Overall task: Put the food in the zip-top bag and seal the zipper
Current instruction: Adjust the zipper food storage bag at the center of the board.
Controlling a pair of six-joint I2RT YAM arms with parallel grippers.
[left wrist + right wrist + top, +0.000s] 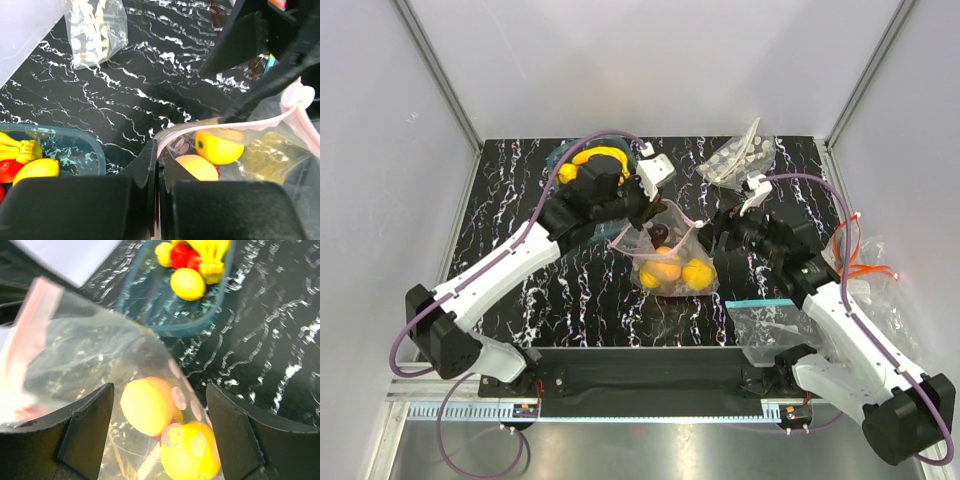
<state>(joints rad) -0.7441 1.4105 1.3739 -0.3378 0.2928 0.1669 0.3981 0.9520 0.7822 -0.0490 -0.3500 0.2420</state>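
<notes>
Right gripper point(159, 390): fingers point(87, 427) spread wide, bag point(90, 355) between them. Bag clear, crinkled, pale dots on its side. Pink zipper point(30, 315) along bag's left edge, blurred. Two yellow rounds inside, one point(147, 405) above other point(192, 452), touching. Beyond bag: teal tray point(165, 327) on black marbled desk point(280, 340), near desk edge by white wall point(75, 255). In tray: lemon point(187, 284), red fruit point(181, 255), banana point(212, 252).

A bag of pale pieces point(738, 158) and a teal-strip bag point(770, 325) lie apart on the marbled table point(510, 190).
</notes>
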